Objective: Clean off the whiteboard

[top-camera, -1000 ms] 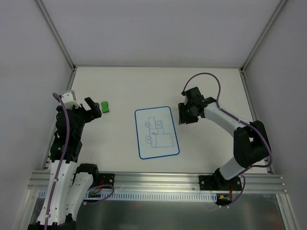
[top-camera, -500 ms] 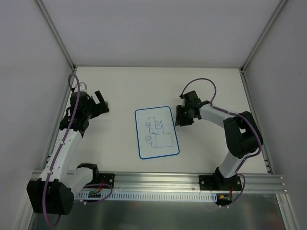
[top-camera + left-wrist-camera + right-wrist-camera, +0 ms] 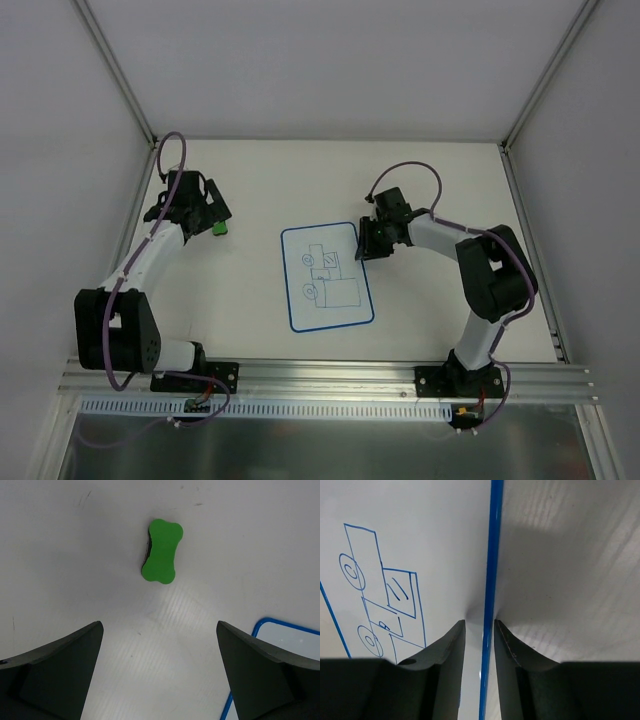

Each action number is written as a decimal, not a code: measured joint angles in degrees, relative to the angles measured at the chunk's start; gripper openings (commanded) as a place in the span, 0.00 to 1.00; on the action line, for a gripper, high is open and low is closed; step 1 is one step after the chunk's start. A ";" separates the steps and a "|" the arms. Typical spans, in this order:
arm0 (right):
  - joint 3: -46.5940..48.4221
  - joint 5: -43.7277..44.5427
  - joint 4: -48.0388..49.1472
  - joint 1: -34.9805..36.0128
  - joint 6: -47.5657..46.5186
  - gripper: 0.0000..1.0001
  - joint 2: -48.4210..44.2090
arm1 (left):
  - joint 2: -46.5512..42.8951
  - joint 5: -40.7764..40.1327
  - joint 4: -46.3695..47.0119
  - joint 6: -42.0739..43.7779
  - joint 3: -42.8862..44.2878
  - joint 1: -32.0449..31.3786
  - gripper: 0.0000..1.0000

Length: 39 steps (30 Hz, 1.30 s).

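The whiteboard lies flat in the middle of the worktop, its long sides running away from the arm bases, with thin line drawings of boxes and circles on it. It looks light, thin and stiff, with a slick face, so it will likely slide under a wiping stroke unless it is pinned. The blue border is the only real place to take hold of it.

The right tool sits at the far end of the board's right edge. Its jaws are nearly together, one on each side of the blue border; I cannot tell whether they pinch it.

The left tool hangs wide open, with nothing in it, over the green eraser. The eraser lies well to the left of the board, with bare worktop on every side, and its narrow waist looks the easiest place to grip.

There is open room between eraser and board. A side wall stands close to the left of the left arm.
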 measured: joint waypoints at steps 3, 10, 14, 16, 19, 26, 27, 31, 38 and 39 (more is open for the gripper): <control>0.55 0.02 0.55 0.72 0.42 0.26 0.66 | 3.43 -0.55 -0.02 0.02 1.07 0.00 0.99; 0.70 2.29 0.31 0.94 2.89 0.05 0.94 | 10.93 -1.03 -0.09 0.15 4.72 0.00 0.99; 1.62 4.92 -1.29 1.64 4.22 0.00 0.96 | 13.73 -1.03 -0.24 0.28 6.40 0.00 0.99; 1.88 6.12 -1.77 2.08 4.76 0.00 0.94 | 14.82 -1.03 -0.55 0.35 7.17 0.00 0.99; 2.08 7.08 -2.12 2.38 5.40 0.00 0.96 | 16.57 -1.03 -0.85 0.46 8.48 0.00 0.99; 2.10 7.43 -2.19 2.38 6.19 0.00 0.94 | 23.78 -1.07 -2.14 1.86 14.23 0.00 0.96; 2.12 7.43 -2.21 2.38 6.21 0.00 0.94 | 24.76 -1.11 -2.25 1.95 14.84 0.00 0.87; 2.12 7.56 -2.21 2.45 6.21 0.00 0.94 | 28.83 -1.46 -3.08 2.95 17.18 0.00 0.73; 2.16 7.61 -2.23 2.45 6.21 0.00 0.94 | 33.11 -1.55 -3.37 3.37 19.91 0.09 0.61; 2.16 7.61 -2.23 2.45 6.21 0.00 0.94 | 33.48 -1.55 -3.39 3.37 20.26 0.11 0.59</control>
